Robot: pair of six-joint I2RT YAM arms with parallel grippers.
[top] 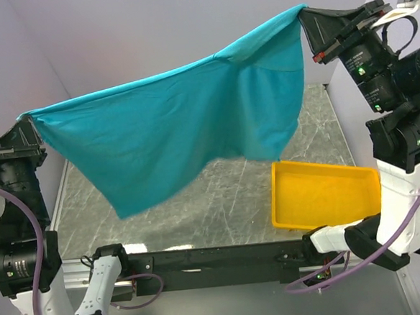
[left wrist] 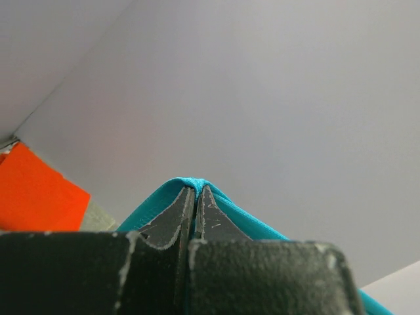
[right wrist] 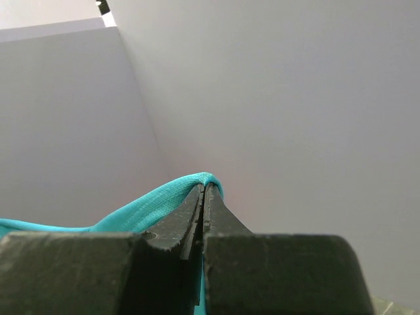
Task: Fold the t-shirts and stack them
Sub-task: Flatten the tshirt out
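In the top view, one teal-blue t-shirt [top: 186,123] is held up in the air. It is stretched from the middle left of the frame to the upper right. One corner is gripped by the left jaws at the middle left. Another corner is gripped by the right jaws at the upper right. Two arms are counted: the left arm [top: 14,185] at the left edge and the right arm [top: 411,140] at the right edge. The grey stone table [top: 220,200] is seen below the shirt, and part of its far end is hidden by the hanging cloth. One yellow tray [top: 328,192] is set on the table at the lower right. The shirt's low right tip hangs by the tray's far corner; whether they touch cannot be told.

In the left wrist view, the left jaws are seen closed tight on a fold of the teal-blue cloth at the lower middle. One orange-red t-shirt [left wrist: 36,197] is seen as a flat patch at the left edge, lower down.

In the right wrist view, the right jaws are seen closed tight on a teal-blue fold at the lower middle. Plain pale walls are seen behind.
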